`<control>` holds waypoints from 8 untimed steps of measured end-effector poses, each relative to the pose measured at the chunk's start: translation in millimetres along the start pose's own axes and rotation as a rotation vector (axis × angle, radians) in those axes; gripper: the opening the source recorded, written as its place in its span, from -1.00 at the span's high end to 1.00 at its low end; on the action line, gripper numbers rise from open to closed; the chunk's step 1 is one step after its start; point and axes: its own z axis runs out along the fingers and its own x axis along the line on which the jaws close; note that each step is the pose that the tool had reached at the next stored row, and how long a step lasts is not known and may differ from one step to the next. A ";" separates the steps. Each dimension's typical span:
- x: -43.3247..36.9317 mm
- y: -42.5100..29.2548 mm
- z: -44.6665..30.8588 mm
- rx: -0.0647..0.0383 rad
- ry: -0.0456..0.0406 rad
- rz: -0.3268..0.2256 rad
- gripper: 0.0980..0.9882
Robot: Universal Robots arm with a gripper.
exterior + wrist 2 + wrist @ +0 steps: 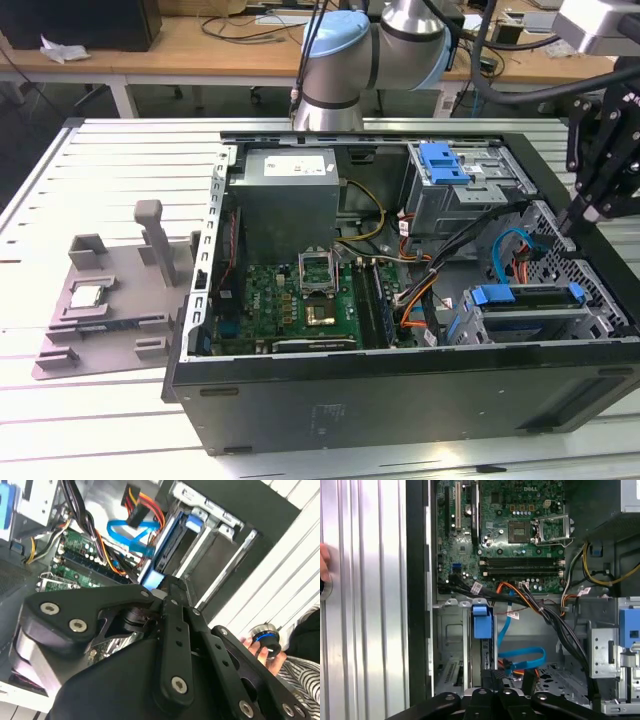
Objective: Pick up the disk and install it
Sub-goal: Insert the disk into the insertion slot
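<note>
We see the computer case (400, 390) lying on its side on the slatted counter (100, 420). Its side panel is off, so the inside is open from above and the arm can reach straight down into it.

In the exterior view the claw (590, 208) hangs at about 3 o'clock of the case, over the rim and just above the drive end. It is closed, and we see nothing in it.

The disk (528, 310) appears to sit in the drive cage (470, 330) at the case's 4 o'clock corner. It stands on edge, with the blue of its carrier frame showing along its edges. We judge it to be in the bay, but we cannot say whether it is fully seated. Blue and orange cables (505, 250) loop just beside the cage.

At 1 o'clock in the case is a second grey cage with a blue latch (445, 163). The motherboard (300, 300) fills the floor toward 8 o'clock, and its processor socket stands open.

Outside the case, at 9 o'clock on the counter, a grey fixture (110, 340) holds a small silver chip (88, 296) in one of its recesses, well apart from the work.

In the second wrist view, a person's hand (262, 655) rests by a round button on the counter.
</note>
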 end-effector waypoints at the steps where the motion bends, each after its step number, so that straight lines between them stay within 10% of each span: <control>1: -0.4 -2.7 1.3 0.000 0.0021 0.000 0.98; 8: -0.6 -9.2 16.3 -0.001 0.0056 0.000 0.98</control>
